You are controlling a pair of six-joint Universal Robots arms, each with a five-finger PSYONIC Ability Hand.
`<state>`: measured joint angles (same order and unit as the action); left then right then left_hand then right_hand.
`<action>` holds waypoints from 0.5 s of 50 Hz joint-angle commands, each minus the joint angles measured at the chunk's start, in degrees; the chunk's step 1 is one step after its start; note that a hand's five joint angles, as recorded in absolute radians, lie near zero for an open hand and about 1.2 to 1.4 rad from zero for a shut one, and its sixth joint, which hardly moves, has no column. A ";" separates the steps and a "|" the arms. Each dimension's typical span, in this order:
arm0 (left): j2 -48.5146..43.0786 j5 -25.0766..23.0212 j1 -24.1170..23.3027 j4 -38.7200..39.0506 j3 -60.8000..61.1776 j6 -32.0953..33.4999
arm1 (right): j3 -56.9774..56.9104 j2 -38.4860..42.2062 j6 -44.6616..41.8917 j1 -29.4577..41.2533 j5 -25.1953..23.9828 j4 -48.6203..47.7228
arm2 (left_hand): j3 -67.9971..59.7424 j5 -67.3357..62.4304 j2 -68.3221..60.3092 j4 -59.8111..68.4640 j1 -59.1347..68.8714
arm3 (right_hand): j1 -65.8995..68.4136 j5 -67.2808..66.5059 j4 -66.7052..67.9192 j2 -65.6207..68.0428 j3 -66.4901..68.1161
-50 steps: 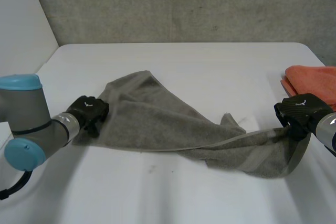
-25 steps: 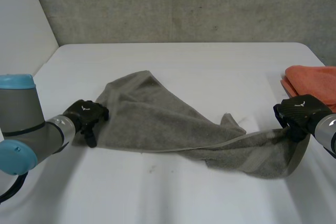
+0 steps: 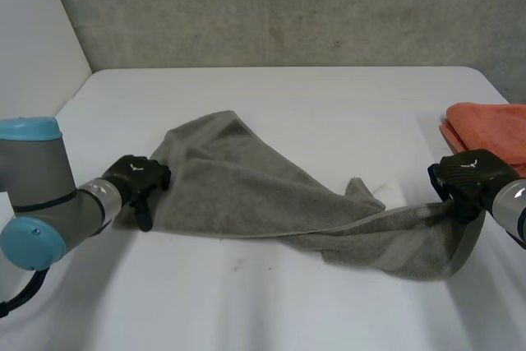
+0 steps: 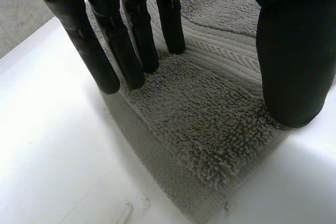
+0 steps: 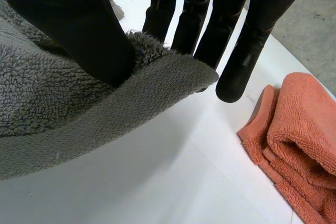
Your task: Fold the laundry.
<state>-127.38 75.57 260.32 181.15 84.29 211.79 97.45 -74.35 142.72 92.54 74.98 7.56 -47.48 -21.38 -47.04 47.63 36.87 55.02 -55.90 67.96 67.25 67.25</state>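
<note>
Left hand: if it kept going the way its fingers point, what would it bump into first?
The grey towel. The left hand aims its straight fingers down at the towel's corner, and they seem to touch it now. The white table lies right under the cloth.

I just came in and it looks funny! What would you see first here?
A big grey towel sprawls rumpled across the white table. The left robot hand rests straight fingers on one corner, while the right robot hand pinches the opposite end, lifted off the table. A folded orange towel lies by the right robot hand.
</note>
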 commanded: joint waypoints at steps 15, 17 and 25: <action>0.03 0.11 -0.16 2.28 -0.44 -0.33 | 0.03 0.70 -0.07 0.10 0.00 0.00 | -7.48 -23.57 -7.92 7.33 18.09 | 24.98 -14.10 12.04 12.75 12.75; 0.12 0.11 -0.16 2.72 -0.44 -0.41 | 0.03 0.87 -0.07 0.10 0.00 0.00 | -9.32 -25.41 -9.76 9.17 19.93 | 24.98 -14.10 12.04 12.75 12.75; 0.03 0.11 -0.25 2.81 -0.44 -0.42 | 0.03 0.88 -0.07 0.10 0.00 0.00 | -22.59 -38.69 -23.03 22.44 33.20 | 24.98 -14.10 12.04 12.75 12.75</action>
<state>-127.34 75.67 260.10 183.97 83.84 211.38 97.50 -73.47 142.64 92.64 74.97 7.56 -51.84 -41.09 -51.97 51.90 36.87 55.02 -55.90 67.96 67.25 67.25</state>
